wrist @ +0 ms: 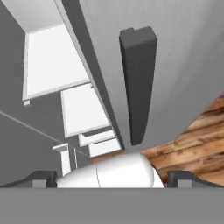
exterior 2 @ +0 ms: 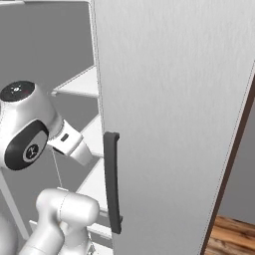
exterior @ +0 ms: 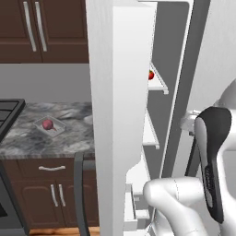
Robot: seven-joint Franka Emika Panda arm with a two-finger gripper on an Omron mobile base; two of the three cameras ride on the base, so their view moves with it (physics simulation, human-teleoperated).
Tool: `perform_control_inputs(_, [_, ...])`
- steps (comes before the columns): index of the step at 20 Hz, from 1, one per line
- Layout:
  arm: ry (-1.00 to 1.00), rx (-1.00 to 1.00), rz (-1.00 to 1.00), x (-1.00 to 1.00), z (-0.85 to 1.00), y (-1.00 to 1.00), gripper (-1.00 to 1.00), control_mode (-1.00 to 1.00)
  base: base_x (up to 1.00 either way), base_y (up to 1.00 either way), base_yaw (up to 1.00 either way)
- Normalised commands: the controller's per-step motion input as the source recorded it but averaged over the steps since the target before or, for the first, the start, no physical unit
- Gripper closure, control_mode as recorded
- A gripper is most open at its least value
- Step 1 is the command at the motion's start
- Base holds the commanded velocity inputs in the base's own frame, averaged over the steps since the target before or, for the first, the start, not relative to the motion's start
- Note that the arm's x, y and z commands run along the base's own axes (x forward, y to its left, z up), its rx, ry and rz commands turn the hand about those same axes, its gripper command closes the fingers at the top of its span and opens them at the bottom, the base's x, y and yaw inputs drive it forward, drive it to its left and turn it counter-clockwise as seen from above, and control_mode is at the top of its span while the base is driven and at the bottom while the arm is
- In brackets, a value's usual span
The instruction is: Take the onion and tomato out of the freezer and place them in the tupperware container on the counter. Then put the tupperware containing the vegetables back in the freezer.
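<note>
The freezer stands open, its left door (exterior: pixel 120 92) swung out edge-on toward me. The bright red tomato (exterior: pixel 150 74) sits at the edge of an upper inner shelf (exterior: pixel 159 83). On the marbled counter (exterior: pixel 27 138) left of the freezer lies the pale tupperware container (exterior: pixel 56 121) with the dull purple-red onion (exterior: pixel 47 124) inside it. My gripper (wrist: pixel 113 180) is open and holds nothing, its fingertips (wrist: pixel 41 178) far apart. It points down past the right door's dark bar handle (wrist: pixel 138 83) toward the white shelves (wrist: pixel 52 61). The same handle (exterior 2: pixel 112 189) is seen on the right door (exterior 2: pixel 174 99).
A black stove (exterior: pixel 7 115) borders the counter on the left. Dark brown cabinets hang above (exterior: pixel 41 27) and stand below (exterior: pixel 50 189) the counter. Wooden floor (exterior 2: pixel 229 236) shows past the right door. My own arm (exterior: pixel 212 161) fills the space before the freezer opening.
</note>
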Motion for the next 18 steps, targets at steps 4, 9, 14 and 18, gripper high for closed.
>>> perform_control_inputs(4, [-0.38, 0.15, -0.06, 0.00, 0.78, 0.11, -1.00, -1.00, 0.00, 0.00, 0.00])
perform_control_inputs(9, [-0.32, 0.09, -0.12, 0.17, 0.64, 0.24, -1.00, -1.00, 0.00, 0.00, 0.00])
perform_control_inputs(14, [-0.21, 0.01, -0.18, 0.51, 0.40, 0.45, -1.00, -1.00, 0.00, 0.00, 0.00])
perform_control_inputs(18, [-0.04, 0.04, -0.18, 0.76, 0.32, 0.18, -1.00, -1.00, 0.00, 0.00, 0.00])
